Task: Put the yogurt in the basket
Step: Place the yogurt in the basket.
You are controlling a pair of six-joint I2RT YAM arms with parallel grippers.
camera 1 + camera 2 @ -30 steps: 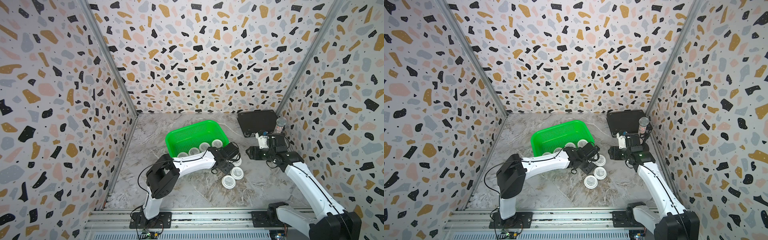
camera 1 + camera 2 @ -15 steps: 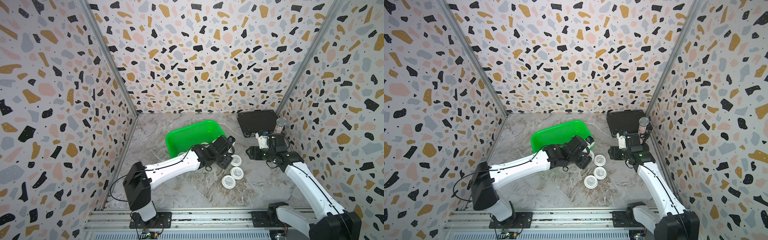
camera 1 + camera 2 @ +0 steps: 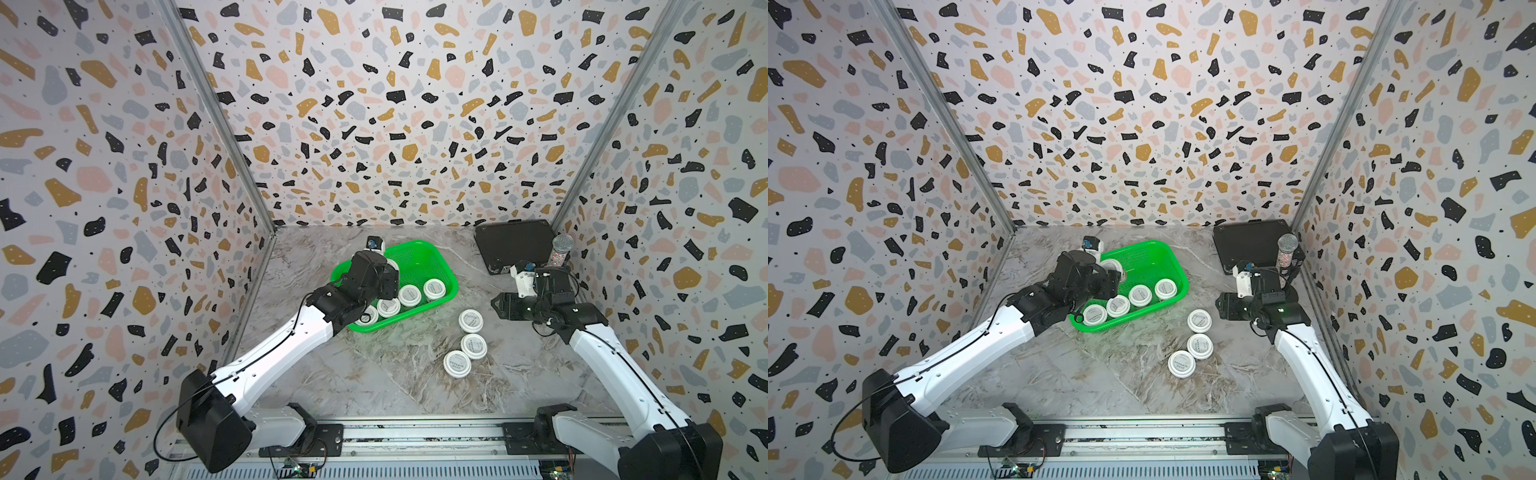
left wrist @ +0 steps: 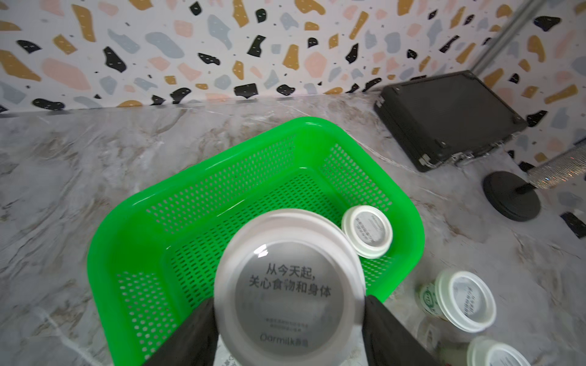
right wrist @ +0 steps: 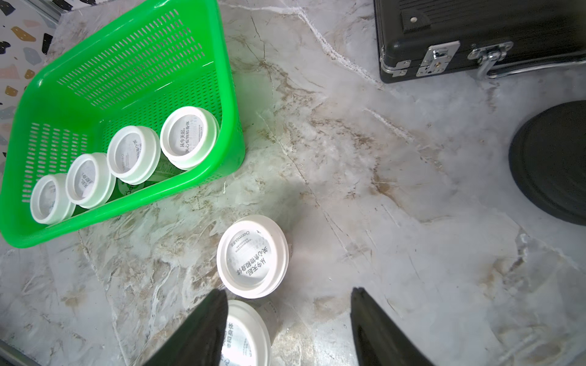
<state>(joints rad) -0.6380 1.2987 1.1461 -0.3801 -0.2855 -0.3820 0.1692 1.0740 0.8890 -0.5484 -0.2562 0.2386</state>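
Observation:
My left gripper [image 4: 290, 302] is shut on a yogurt cup [image 4: 288, 294] with a white lid, which hangs over the left part of the green basket [image 3: 417, 243]. The held cup [image 3: 1112, 266] also shows in a top view. Several yogurt cups [image 3: 409, 295] stand in a row along the basket's near wall. Three more yogurt cups [image 3: 470, 320] [image 3: 473, 345] [image 3: 457, 363] stand on the table to its right. My right gripper [image 5: 288, 291] is open above the table, close to the nearest loose cup [image 5: 252, 256], with nothing between its fingers [image 5: 209, 320].
A flat black case [image 3: 513, 245] lies at the back right. Beside it stands a glittery microphone [image 3: 561, 247] on a round black base [image 5: 551, 161]. Patterned walls close in the left, back and right sides.
My left arm has swung left and back from the loose cups, carrying a yogurt cup over the basket. The right arm has not moved.

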